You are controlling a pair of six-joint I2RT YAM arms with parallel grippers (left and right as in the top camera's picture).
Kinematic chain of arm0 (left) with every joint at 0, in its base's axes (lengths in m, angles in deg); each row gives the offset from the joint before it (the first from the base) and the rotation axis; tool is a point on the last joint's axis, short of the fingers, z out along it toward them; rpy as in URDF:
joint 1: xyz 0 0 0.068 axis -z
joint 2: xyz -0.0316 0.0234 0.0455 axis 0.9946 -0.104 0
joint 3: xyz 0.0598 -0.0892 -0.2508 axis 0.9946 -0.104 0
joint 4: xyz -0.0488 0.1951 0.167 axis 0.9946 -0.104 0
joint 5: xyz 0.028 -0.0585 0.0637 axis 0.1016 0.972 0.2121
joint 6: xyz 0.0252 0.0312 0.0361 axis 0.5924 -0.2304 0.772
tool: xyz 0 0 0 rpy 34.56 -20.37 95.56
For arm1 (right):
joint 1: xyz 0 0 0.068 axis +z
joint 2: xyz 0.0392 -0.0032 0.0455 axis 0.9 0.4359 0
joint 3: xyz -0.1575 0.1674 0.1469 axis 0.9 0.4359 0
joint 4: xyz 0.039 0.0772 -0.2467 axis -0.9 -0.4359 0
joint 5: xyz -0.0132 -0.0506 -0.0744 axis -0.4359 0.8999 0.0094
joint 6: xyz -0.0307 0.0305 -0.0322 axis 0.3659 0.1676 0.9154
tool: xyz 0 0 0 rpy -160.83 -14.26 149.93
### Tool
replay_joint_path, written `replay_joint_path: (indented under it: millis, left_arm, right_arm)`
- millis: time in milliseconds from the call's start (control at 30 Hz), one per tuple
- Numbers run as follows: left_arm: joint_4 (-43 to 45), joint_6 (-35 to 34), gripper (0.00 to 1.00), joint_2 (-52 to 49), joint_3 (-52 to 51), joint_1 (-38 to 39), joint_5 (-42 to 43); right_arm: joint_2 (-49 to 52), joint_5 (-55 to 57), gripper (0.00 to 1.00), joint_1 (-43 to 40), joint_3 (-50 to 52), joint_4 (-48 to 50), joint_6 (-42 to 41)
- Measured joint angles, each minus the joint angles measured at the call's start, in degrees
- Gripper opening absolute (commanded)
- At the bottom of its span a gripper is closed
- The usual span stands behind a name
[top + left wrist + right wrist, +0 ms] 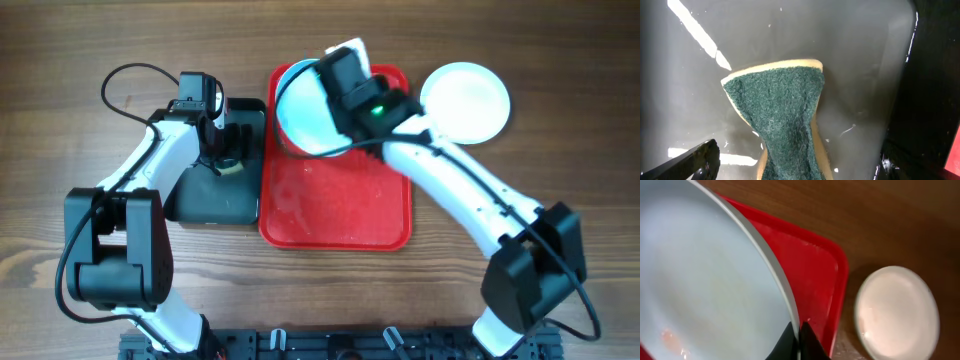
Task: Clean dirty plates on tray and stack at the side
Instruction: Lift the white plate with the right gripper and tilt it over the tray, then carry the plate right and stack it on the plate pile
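Red tray (340, 200) lies mid-surface, long side running away from the robot, its near part bare apart from a wet sheen. Pale blue plate (705, 270) sits over the tray's far left corner, tilted up rather than lying flat. Right fingers (800, 340) are closed tight on its rim, tips pressed together with the plate edge between them. An orange smear (670, 337) shows on the plate's face near the bottom left of the right wrist view; the rest of the face looks clean. From overhead a brighter blue edge shows at the plate's far left, and I cannot tell whether that is the same plate's rim or another plate beneath it. White plate (465, 100) rests flat on the wooden surface (580, 120) just beside the tray's far right corner, off the tray. Black tray (205, 200) lies along the red tray's left side, edges touching or nearly so, its floor wet and reflective. Sponge (780, 110) lies in it, green scouring face up, yellow foam showing at the edge, pinched to a narrow waist. Left fingers (228, 140) hang over it, spread wide to either side, not touching it and gripping nothing.
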Motion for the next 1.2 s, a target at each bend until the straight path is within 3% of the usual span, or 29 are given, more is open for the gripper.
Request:
replay_joint_path:
  millis: [333,733,933,1033,1200]
  left_arm:
    - [-0.02,0.0,1.0,0.0,0.0,0.0,0.0]
    - [-0.02,0.0,1.0,0.0,0.0,0.0,0.02]
    - [-0.02,0.0,1.0,0.0,0.0,0.0,0.0]
    - [-0.04,0.0,1.0,0.0,0.0,0.0,0.0]
    - [-0.02,0.0,1.0,0.0,0.0,0.0,0.0]
  right_arm:
    - [0.0,27.04,0.04,11.54,0.0,0.11,4.28]
    - [0.0,34.12,0.04,16.39,0.0,1.51,5.79]
    - [0.0,31.19,0.04,15.91,0.0,3.32,5.81]
    - [0.0,24.48,0.04,13.86,0.0,4.13,4.98]
    - [0.0,5.84,0.04,3.39,0.0,4.02,-2.49]
